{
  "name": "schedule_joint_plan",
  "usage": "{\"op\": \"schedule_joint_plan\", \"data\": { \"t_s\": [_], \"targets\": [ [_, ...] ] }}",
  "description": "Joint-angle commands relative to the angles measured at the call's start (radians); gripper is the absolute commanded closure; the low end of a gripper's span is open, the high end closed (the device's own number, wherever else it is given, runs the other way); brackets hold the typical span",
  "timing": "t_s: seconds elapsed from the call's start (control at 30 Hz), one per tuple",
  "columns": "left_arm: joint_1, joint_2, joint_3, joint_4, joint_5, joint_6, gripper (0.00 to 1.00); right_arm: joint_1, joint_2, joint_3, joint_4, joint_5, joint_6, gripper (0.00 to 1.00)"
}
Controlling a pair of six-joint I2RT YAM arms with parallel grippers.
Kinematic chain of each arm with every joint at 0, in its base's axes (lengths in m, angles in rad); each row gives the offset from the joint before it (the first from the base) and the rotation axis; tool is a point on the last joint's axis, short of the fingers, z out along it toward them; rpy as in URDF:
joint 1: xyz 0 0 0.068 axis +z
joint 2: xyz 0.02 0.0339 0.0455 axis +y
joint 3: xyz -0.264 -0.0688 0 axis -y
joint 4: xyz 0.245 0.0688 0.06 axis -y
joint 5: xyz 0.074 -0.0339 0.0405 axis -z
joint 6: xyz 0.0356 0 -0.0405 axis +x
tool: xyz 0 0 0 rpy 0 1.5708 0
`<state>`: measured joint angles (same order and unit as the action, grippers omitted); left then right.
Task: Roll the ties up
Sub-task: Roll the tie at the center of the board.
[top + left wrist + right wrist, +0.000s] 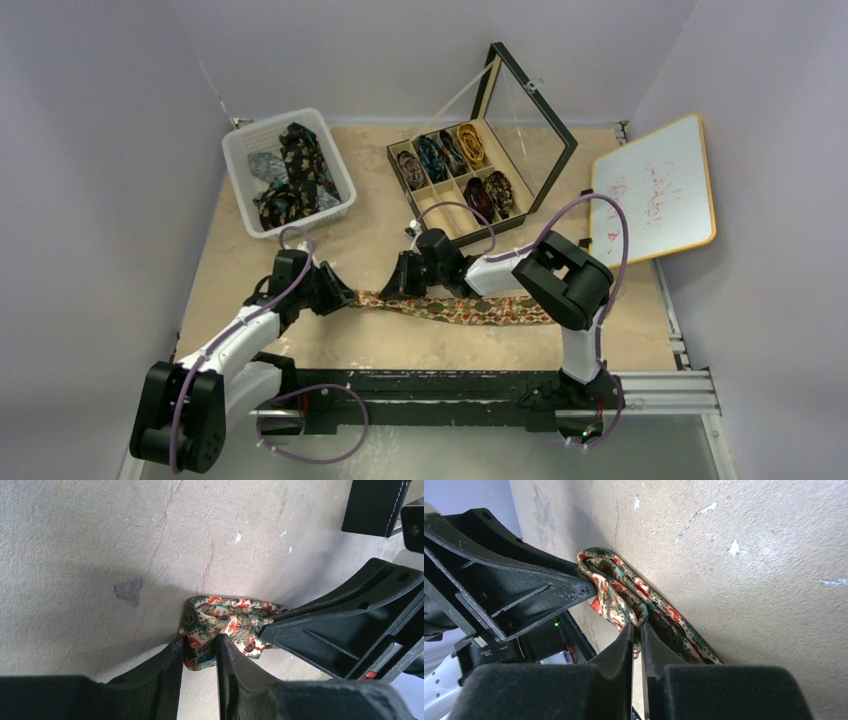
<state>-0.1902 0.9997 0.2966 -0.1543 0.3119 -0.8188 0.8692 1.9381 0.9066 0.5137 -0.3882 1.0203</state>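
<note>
My left fingers (169, 677): opening around bunched end of cream, red-and-green paisley fabric necktie (225, 620) | my right fingers (624, 647): pinching same bunch | remaining length: flat on tan table (400, 347)

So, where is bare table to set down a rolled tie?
Bare: between the white plastic basket and the black divided box; between the paisley fabric tie and the front rail. Crowded: centre, where left gripper and right gripper work on it.
</note>
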Motion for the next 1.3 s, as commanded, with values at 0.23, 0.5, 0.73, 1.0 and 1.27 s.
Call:
{"op": "schedule_joint_plan", "data": {
  "t_s": [0.23,0.5,0.73,1.0,1.27],
  "targets": [
    [0.008,-0.066,0.03,-0.031,-0.002,0.027,0.54,-0.004,-0.1,-0.005,-0.076,0.049,-0.065,0.98],
    [0.008,-0.056,0.021,0.0,0.001,0.048,0.48,-0.005,-0.071,0.025,-0.146,0.071,-0.103,0.98],
    [0.008,-0.063,0.02,0.034,0.031,0.078,0.44,-0.004,-0.066,0.03,-0.158,0.094,-0.118,0.97],
    [0.009,-0.002,0.022,0.039,0.051,0.119,0.48,-0.011,-0.032,0.047,-0.162,0.087,-0.131,0.97],
    [0.011,0.025,0.012,0.104,0.09,0.131,0.53,-0.015,-0.011,0.068,-0.172,0.078,-0.154,0.96]
  ]
}}
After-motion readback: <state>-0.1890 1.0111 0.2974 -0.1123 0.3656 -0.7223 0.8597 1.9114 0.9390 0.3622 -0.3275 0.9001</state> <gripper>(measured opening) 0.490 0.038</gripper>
